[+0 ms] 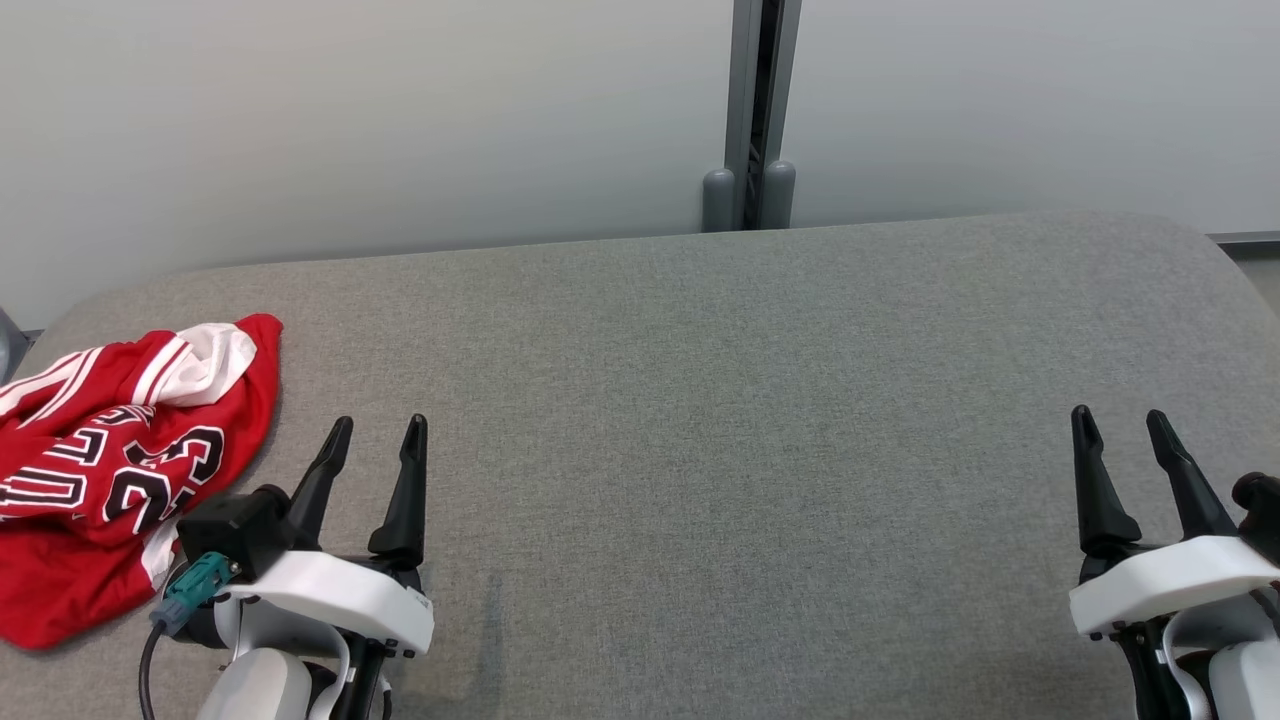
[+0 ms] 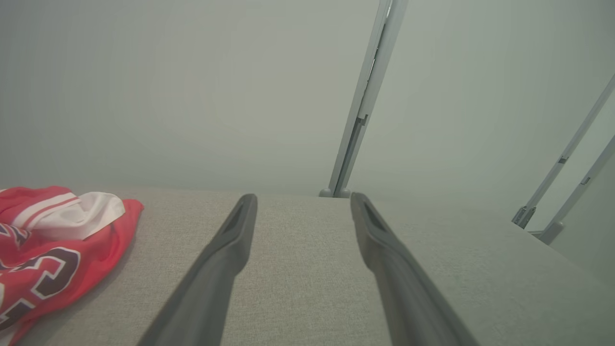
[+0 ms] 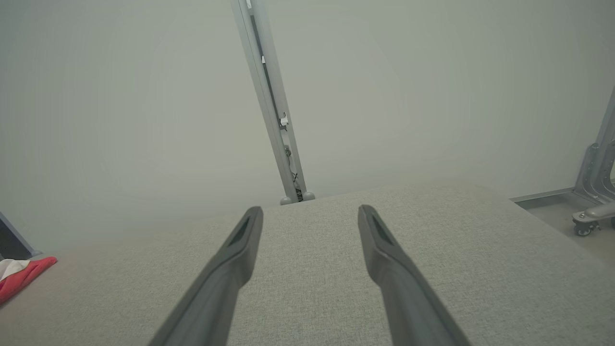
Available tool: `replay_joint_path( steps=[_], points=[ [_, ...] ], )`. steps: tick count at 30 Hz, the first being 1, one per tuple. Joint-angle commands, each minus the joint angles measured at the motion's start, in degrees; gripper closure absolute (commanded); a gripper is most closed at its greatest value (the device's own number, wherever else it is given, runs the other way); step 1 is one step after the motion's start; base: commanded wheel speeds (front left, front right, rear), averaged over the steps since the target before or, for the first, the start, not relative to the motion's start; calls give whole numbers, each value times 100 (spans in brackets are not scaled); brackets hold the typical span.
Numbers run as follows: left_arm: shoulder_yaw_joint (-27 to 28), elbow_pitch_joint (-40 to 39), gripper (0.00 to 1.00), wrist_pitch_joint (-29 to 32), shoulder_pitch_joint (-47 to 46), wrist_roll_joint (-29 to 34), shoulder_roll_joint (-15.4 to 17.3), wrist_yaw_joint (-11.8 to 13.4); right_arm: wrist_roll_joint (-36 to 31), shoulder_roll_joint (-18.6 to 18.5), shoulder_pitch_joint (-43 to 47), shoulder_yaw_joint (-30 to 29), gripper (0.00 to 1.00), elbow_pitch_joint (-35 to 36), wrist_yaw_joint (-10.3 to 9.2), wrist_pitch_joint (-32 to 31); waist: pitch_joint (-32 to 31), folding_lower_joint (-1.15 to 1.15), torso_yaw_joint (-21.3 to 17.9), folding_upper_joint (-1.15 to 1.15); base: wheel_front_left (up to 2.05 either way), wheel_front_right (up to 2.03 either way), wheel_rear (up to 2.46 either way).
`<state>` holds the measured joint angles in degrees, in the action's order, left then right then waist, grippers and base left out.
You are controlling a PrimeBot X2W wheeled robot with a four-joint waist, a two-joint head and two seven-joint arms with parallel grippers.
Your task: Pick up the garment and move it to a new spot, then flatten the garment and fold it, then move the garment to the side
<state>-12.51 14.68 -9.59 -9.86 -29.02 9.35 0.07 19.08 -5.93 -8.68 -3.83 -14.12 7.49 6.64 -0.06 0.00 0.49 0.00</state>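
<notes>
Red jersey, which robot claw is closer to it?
Left. The left claw is open just beside the red jersey; the right claw is open far off across the grey cushion.

Work area: grey fabric-covered surface point(image 1: 760, 400) with rounded far corners, set against pale wall panels point(image 1: 400, 120).
A grey vertical post point(image 1: 760, 100) divides the panels; a castered metal frame point(image 3: 596, 192) stands on the grey floor point(image 3: 557, 214) at right. Lighting even, diffuse.

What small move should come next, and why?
Probably swing the left gripper leftward over the red jersey: it lies crumpled and untouched at the left end of the grey padded surface, right beside that open gripper, while the right gripper sits far off.
</notes>
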Motion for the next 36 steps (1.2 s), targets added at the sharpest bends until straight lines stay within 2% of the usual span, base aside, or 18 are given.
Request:
replay_joint_path(
  steps=[1, 18, 36],
  points=[
    [-9, -17, 0, 20, -119, 152, 47, 21, -176, -27, -50, -1, 0, 0, 0, 78, 0, 0, 1, 0, 0, 0, 0],
    [-32, 61, 0, 236, -130, 696, 124, 233, -723, -11, -75, 153, 0, -22, 0, 147, 0, 0, 22, 0, 0, 0, 0],
    [-84, 49, 0, 317, -116, 1118, 163, 356, -851, -24, -93, 263, 0, 9, 0, 279, 12, 0, 47, 0, 0, 0, 0]
  ],
)
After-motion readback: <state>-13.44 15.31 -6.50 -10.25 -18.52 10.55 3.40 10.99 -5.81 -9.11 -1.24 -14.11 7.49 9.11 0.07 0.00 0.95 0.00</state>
